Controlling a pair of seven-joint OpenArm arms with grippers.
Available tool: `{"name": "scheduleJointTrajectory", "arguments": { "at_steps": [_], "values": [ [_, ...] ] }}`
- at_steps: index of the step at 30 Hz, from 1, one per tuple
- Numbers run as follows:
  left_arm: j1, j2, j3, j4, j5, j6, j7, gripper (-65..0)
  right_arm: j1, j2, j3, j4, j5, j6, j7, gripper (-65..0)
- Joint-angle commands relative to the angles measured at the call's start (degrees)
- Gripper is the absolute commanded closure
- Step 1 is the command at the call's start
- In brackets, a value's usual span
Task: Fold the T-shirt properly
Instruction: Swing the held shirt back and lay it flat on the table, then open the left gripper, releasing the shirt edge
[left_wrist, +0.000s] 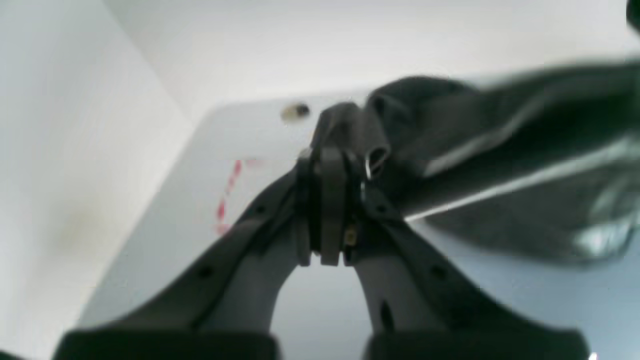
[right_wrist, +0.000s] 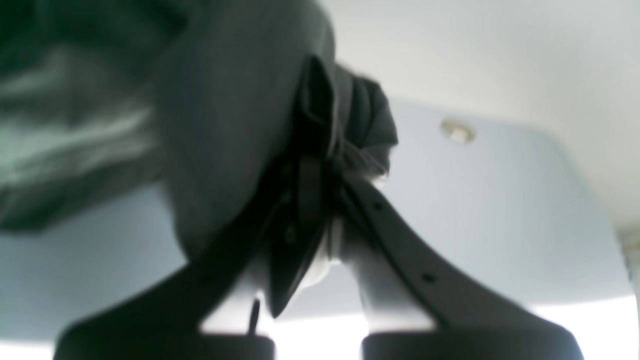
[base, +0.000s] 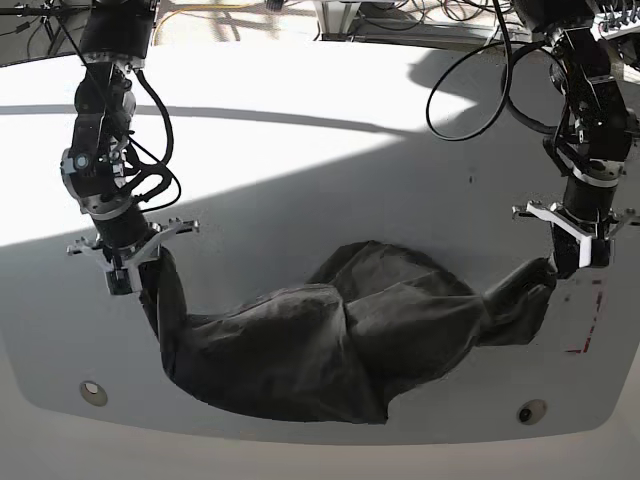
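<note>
Your two claws hold the crumpled charcoal-black cloth T-shirt (base: 330, 340) stretched across the near part of the white worktop (base: 300, 170). The left claw (base: 578, 262), at the shirt's end beside the red dashed corner mark (base: 590, 320), is clamped tight on a bunched fold of the fabric; your left wrist view shows the cloth (left_wrist: 500, 165) pinched between the closed tips of that claw (left_wrist: 330, 165). The right claw (base: 122, 280), at the shirt's opposite end, is likewise closed on cloth, and in the right wrist view the dark fabric (right_wrist: 225, 125) drapes over that claw (right_wrist: 320, 165). Between the two ends the shirt sags in heavy wrinkles onto the worktop, its lower edge near the two round inset fittings (base: 92, 391) on either side of it.
</note>
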Motion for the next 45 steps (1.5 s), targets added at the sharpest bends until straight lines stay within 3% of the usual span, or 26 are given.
{"name": "scheduleJointTrajectory", "arguments": {
  "at_steps": [1,10,11,15,37,40,45],
  "values": [
    [-0.08,-0.54,0.3,0.83,-1.05,-0.57,-1.46,-0.3,-3.34,0.14,1.58,1.29,-0.2,0.04,1.37,0.0],
    [8.11,0.03,1.13,0.97,-1.69,-2.36,1.02,-0.1,-14.34,-2.04,5.45,3.01,-0.29,0.83,0.93,0.0],
    [7.34,-0.25,1.69,-2.98,-1.57,-1.88,0.84,-2.2,-10.94,-2.52,5.06,1.48,-0.38,0.79,1.99,-1.4],
    [7.25,-0.25,1.69,-3.69,-1.57,-1.88,0.84,-3.6,-10.85,-2.61,5.06,1.48,-0.38,0.79,1.91,-1.4],
    [5.14,-0.25,1.78,-4.48,-1.57,-1.88,0.93,-4.6,-10.85,-2.61,5.06,1.48,-0.38,0.79,1.91,-1.4],
    [3.74,-0.25,1.78,-5.09,-1.57,-1.88,2.25,-10.6,-10.85,-2.61,5.06,1.48,-0.38,0.79,1.91,-1.4],
    [-0.04,-0.25,1.78,-6.41,-1.57,-1.88,6.55,-29.9,-10.85,-2.61,5.06,1.48,-0.38,0.79,1.91,-1.4]
  ]
}}
